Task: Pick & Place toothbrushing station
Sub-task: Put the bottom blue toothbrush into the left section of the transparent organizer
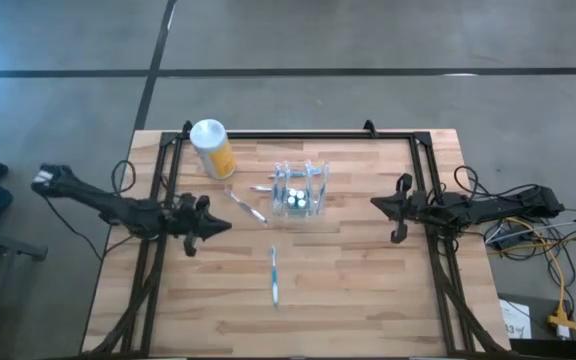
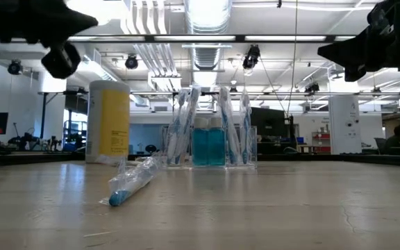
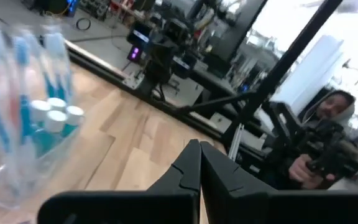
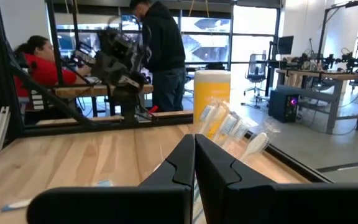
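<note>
left arm moving, right arm idle | left gripper (image 1: 218, 227) clenched, empty, near table's left edge | toothbrushing station (image 1: 299, 192) upright mid-table toward far edge, untouched | right gripper (image 1: 383, 204) clenched, empty, near right edge

Clear toothbrushing station (image 1: 299, 190) holding blue liquid, yellow white-lidded canister (image 1: 212, 149), pale wood table (image 1: 368, 290).

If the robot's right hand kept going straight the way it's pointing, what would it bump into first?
Probably the toothbrushing station. The shut right hand points left across the table toward it, though it hangs higher up, so it might pass just over the brushes.
</note>
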